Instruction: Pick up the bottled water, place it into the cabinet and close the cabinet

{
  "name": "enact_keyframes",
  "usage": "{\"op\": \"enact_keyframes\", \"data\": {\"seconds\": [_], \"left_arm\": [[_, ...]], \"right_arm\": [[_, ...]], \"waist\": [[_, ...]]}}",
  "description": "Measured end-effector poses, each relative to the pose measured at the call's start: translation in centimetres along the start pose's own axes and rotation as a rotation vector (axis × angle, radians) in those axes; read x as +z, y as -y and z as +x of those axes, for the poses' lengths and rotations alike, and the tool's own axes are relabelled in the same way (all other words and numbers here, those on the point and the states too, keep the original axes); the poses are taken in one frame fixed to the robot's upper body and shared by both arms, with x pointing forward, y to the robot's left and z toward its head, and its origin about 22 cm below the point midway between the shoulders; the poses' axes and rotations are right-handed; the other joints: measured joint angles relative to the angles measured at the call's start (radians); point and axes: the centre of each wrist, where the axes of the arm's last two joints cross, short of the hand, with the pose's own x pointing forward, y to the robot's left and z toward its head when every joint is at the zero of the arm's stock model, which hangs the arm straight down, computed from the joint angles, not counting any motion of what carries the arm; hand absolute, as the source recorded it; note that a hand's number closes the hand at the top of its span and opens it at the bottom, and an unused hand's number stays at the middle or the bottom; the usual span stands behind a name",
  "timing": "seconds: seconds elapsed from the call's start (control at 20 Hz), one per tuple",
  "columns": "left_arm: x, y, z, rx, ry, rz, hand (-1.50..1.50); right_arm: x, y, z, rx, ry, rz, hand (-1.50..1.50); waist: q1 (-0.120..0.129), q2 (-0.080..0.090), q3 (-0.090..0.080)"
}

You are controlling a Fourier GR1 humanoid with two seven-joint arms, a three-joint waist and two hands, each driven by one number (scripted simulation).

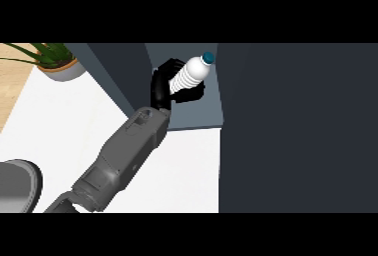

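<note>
Black fingers (164, 80) of left hand (168, 85) curled round the bottled water (190, 73), holding it tilted, blue cap up-right, inside the open cabinet (295, 125) over its grey shelf. Grey forearm (122, 155) runs back across the white counter (66, 125). Potted plant (53, 60) top left.

Bottled water (190, 73) in curled hand (164, 86), inside cabinet (196, 112).

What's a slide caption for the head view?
Hand holds bottled water inside the open cabinet.
</note>
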Motion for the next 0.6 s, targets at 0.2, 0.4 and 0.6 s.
{"op": "enact_keyframes", "data": {"seconds": [0.2,0.4,0.6], "left_arm": [[-1.1,-0.8,-0.3,-0.161,0.027,0.078,-1.5],[-1.6,-0.7,-0.1,-0.25,0.03,0.135,-1.5],[-2.6,-1.3,0.6,-0.27,0.061,0.167,-1.5]], "right_arm": [[0.1,0.0,-0.1,-0.007,0.01,0.0,-1.5],[0.3,0.3,0.0,-0.006,0.007,0.019,-1.5],[0.3,0.6,0.0,0.001,0.01,0.025,-1.5]], "waist": [[-0.002,0.005,0.0],[-0.008,0.008,0.0],[-0.005,0.011,-0.001]]}}
